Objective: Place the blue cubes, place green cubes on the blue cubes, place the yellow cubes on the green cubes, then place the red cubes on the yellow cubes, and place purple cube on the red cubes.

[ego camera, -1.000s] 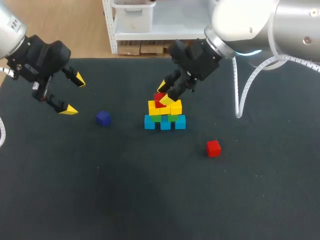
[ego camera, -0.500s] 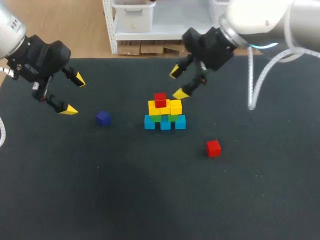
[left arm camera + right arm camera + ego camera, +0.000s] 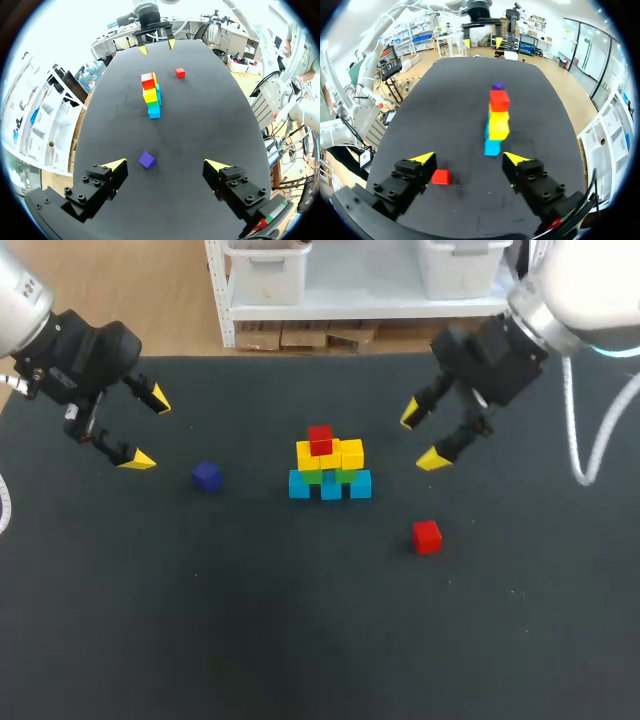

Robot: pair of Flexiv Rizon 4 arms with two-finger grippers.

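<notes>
A cube stack (image 3: 329,465) stands mid-table: blue cubes (image 3: 330,486) at the bottom, green (image 3: 313,477), then yellow (image 3: 330,453), and one red cube (image 3: 320,439) on top. The stack also shows in the left wrist view (image 3: 151,95) and the right wrist view (image 3: 496,121). A loose red cube (image 3: 427,536) (image 3: 440,176) lies to the stack's front right, close to my right gripper's finger. The purple cube (image 3: 207,476) (image 3: 147,160) (image 3: 498,86) lies left of the stack. My right gripper (image 3: 425,435) (image 3: 467,159) hangs open and empty right of the stack. My left gripper (image 3: 146,428) (image 3: 165,164) is open and empty at the far left.
The dark table (image 3: 300,620) has free room across its whole front half. Its back edge runs just behind both arms.
My right gripper has let go of the red cube on top of the stack, opened, and drawn back to the right. The left arm has not moved.
</notes>
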